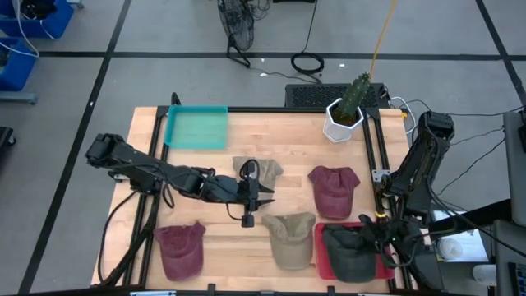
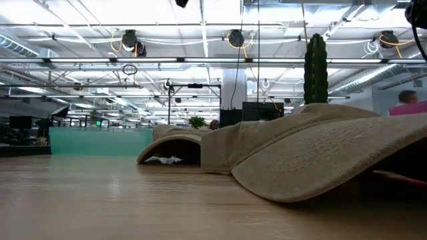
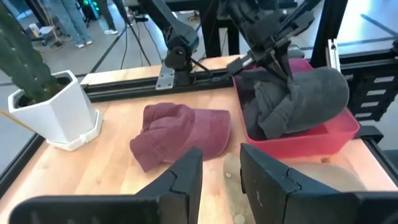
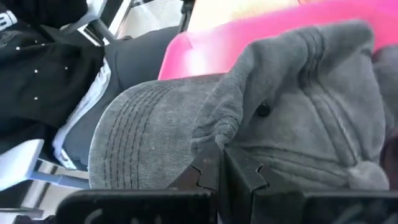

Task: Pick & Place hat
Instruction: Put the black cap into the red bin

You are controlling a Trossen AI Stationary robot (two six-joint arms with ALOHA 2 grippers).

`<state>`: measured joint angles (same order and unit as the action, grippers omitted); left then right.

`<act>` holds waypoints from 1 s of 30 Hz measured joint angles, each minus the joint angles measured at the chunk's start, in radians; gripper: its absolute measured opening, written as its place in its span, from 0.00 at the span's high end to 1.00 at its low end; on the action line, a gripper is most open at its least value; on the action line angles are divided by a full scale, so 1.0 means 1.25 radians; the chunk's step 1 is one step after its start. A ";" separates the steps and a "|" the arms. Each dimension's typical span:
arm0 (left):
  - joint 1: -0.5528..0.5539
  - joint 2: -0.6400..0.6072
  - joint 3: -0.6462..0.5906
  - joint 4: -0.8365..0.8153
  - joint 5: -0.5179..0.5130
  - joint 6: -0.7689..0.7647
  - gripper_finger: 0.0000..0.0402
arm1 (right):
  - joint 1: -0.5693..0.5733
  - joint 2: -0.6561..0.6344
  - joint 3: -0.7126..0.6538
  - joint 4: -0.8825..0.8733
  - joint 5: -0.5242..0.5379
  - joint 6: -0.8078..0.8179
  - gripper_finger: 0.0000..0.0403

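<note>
Grey hat [image 1: 352, 253] already in red tray [image 1: 322, 255] at worktop's [image 1: 279, 189] near right corner, fabric pinched by right pincer [image 4: 219, 163]. Left pincer [image 1: 249, 205] partly spread, empty, mid-worktop. Left loose: tan hat [image 1: 289, 238], olive hat [image 1: 256, 169], two maroon hats [image 1: 333, 190].

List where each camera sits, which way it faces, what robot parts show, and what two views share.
High: above, facing down; table, both arms, left gripper mid-table.
Low: table height, facing the room; tan hat at right; bit of arm visible at upper right edge.
Left wrist: looks past parted fingers at maroon hat, cactus pot, red tray.
Right wrist: right gripper shut on grey hat.
Shared: the grey hat appears in both wrist views.
</note>
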<state>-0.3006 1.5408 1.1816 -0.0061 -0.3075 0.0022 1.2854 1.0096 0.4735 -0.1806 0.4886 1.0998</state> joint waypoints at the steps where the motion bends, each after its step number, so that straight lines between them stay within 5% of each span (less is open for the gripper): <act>1: 0.002 -0.001 0.000 -0.003 0.000 -0.004 0.72 | 0.000 0.000 -0.004 0.000 -0.009 0.009 0.99; 30: -0.001 -0.001 0.000 -0.010 0.002 -0.005 0.72 | 0.027 -0.156 -0.009 -0.140 0.048 0.059 0.99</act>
<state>-0.3023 1.5398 1.1816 -0.0189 -0.3054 -0.0040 1.3197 0.8149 0.4616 -0.3559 0.5483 1.1734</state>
